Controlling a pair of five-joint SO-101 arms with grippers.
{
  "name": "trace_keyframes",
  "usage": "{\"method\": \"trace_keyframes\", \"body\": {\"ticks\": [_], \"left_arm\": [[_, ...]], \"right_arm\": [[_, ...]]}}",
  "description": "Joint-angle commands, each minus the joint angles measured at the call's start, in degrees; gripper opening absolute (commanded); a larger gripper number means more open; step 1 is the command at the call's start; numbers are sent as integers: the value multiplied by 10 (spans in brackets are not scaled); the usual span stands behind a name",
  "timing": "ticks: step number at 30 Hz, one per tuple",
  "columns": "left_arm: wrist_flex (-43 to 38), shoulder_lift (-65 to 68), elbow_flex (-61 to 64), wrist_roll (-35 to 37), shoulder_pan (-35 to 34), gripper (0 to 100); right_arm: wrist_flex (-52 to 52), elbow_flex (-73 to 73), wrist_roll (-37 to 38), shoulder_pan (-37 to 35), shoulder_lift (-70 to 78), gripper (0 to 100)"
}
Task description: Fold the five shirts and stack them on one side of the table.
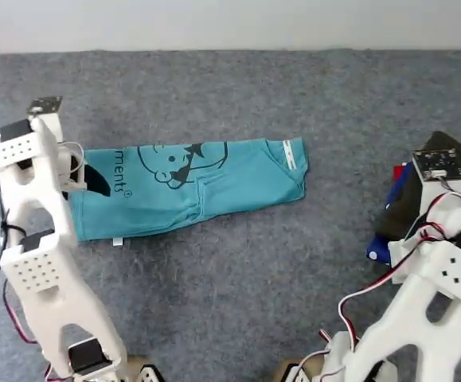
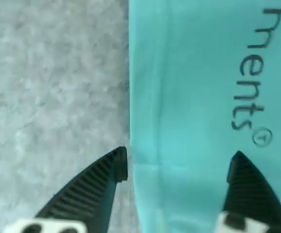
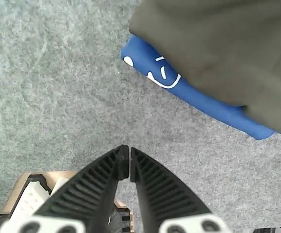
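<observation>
I'm working over a grey felt-covered table (image 1: pixel 238 294), with a plain white wall (image 1: pixel 230 24) along its far edge. A teal cotton shirt with black print (image 1: pixel 214 187) lies folded into a long band left of centre, collar label toward the middle. Its other end is covered by the left arm.

The left gripper (image 2: pixel 179 160) has its jaws spread wide, one finger over felt and one over teal cloth, straddling the shirt's edge. The right gripper (image 3: pixel 129 155) has its jaws pressed together on nothing, over bare felt near the stack.

In the stack, a dark olive folded shirt (image 3: pixel 218 48) lies on a blue folded shirt with white print (image 3: pixel 203 104). A red sliver (image 1: pixel 398 169) peeks out at the far side. The right arm hides most of the stack, so I can't count the shirts. A pale wooden part of my own arm base shows behind the right gripper, cut off.
</observation>
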Motion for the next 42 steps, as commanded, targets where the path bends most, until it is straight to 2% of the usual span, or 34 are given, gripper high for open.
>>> {"method": "trace_keyframes", "body": {"ticks": [1, 6, 12, 16, 20, 29, 35, 42], "left_arm": [[-11, 18, -28, -3, 20, 326], [-5, 90, -78, -2, 29, 231], [74, 167, -205, -7, 27, 130], [123, 209, -299, -30, 30, 15], [138, 210, -349, -16, 33, 13], [137, 72, -219, 7, 98, 13], [137, -52, -141, 55, 170, 13], [136, -147, -131, 107, 280, 13]], "right_arm": [[20, 0, 5, 5, -15, 20], [20, 0, 5, 6, -15, 20], [20, 0, 5, 6, -15, 20], [20, 0, 5, 6, -15, 20], [20, 0, 5, 7, -15, 20], [20, 0, 5, 7, -15, 20], [19, 0, 4, 7, -15, 20], [17, 0, 2, 7, -15, 20]]}}
